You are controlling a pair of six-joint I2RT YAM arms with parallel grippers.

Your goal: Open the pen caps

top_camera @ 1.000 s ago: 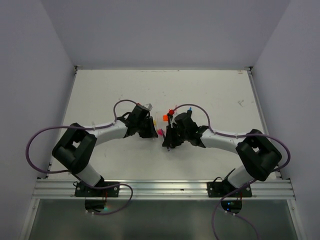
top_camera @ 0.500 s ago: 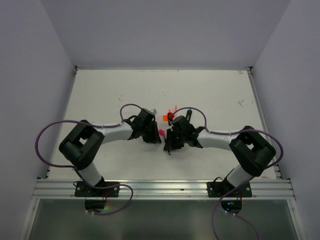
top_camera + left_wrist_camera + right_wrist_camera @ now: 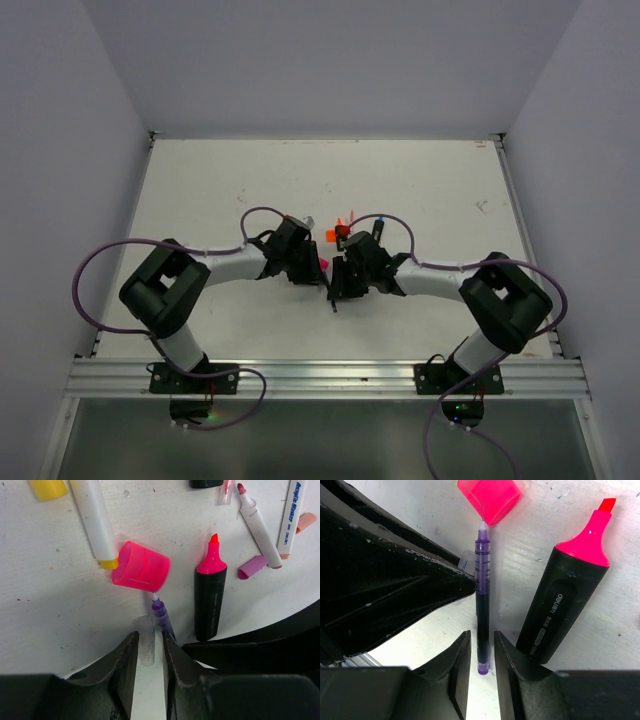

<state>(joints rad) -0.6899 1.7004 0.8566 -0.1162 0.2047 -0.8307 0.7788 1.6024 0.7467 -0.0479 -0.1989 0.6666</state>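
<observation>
- Plain grey walls (image 3: 330, 60) enclose a white bench (image 3: 200, 180) on three sides; its surface is scuffed and marked; work sits at its middle.
- Step in hand, by judgement: release after uncapping; the purple pen (image 3: 481, 570) lies bare-tipped; its clear cap (image 3: 146, 642) lies apart, just beside it.
- Right end effector (image 3: 482, 637): jaws slightly open; bench shows on either side of the purple pen; no grip.
- Left end effector (image 3: 150, 640): jaws narrowly parted about the clear cap; whether they pinch it cannot be told.
- Pink cap (image 3: 140, 567) lies loose at the pen tip; the black highlighter (image 3: 210, 602) beside it is uncapped.
- Next move calls for lifting both end effectors clear, then finding a capped pen.
</observation>
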